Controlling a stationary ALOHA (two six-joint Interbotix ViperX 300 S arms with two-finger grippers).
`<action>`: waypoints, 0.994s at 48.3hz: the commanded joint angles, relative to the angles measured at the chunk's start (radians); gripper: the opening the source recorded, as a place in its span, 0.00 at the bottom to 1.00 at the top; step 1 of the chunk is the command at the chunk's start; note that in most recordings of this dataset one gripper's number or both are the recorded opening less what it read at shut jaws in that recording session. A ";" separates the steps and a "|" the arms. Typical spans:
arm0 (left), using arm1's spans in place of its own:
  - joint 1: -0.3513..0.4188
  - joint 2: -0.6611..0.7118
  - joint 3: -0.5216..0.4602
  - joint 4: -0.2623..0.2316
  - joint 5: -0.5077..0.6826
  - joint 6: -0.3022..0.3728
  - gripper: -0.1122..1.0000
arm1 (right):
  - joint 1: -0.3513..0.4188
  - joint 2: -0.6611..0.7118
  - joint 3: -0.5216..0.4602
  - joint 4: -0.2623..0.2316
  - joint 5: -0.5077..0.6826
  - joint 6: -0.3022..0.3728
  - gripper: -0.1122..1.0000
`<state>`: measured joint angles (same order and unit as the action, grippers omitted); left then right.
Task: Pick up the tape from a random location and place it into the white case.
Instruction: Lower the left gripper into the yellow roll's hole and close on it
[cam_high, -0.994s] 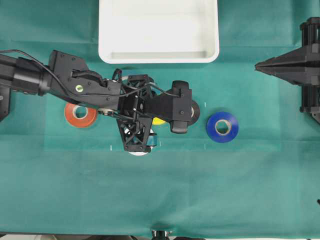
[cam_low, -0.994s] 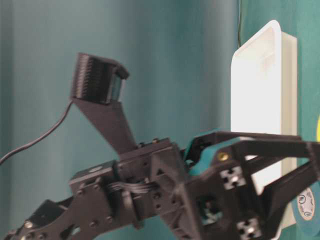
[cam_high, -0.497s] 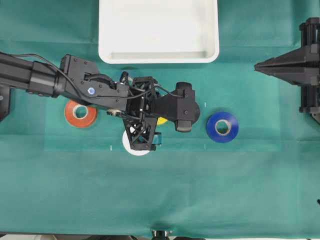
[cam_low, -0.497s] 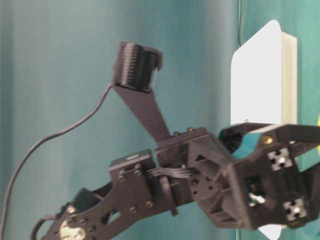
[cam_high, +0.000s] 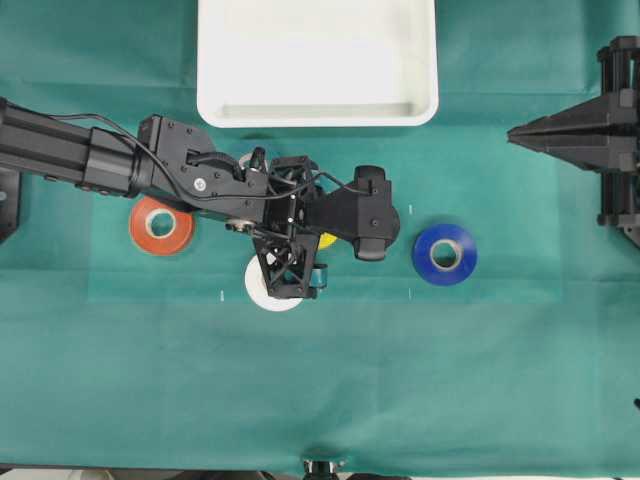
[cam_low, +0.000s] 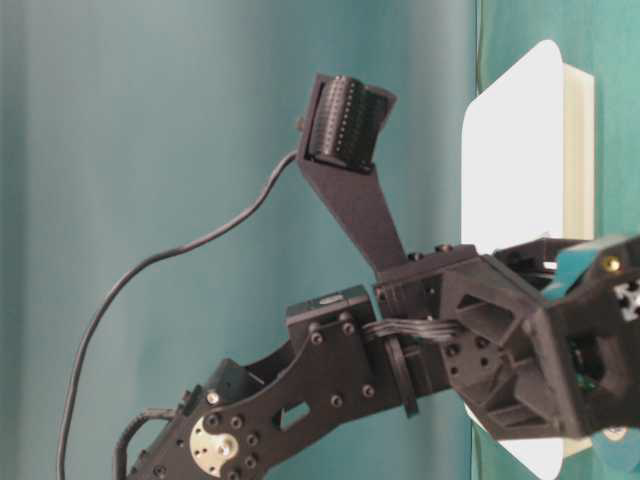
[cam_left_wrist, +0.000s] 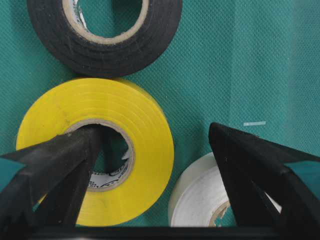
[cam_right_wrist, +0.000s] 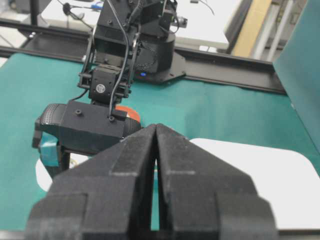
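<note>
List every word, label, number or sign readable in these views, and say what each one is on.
None can be read.
Yellow tape: dark print on the pale core's inside, too small and partly hidden by a left gripper finger.
Black roll: marks on the core's inside, blurred and cropped.
White roll, white case: no print visible.

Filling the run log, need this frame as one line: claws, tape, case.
left claw: open, one finger in yellow tape core | right claw: shut, parked | tape: on cloth, not lifted | white case: nothing visible inside
</note>
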<state>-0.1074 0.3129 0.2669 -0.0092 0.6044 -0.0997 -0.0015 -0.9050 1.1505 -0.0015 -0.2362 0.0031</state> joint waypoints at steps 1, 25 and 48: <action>-0.002 -0.014 0.017 0.003 0.002 0.000 0.99 | 0.002 0.008 -0.023 0.000 -0.003 0.002 0.10; -0.002 -0.018 0.021 0.003 0.009 0.000 0.98 | 0.002 0.008 -0.025 0.000 -0.003 0.002 0.10; -0.003 -0.041 0.018 0.003 0.043 0.002 0.32 | 0.002 0.008 -0.025 0.000 -0.003 0.002 0.10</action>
<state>-0.1058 0.3083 0.2746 -0.0031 0.6443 -0.0982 -0.0015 -0.9035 1.1505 -0.0015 -0.2362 0.0031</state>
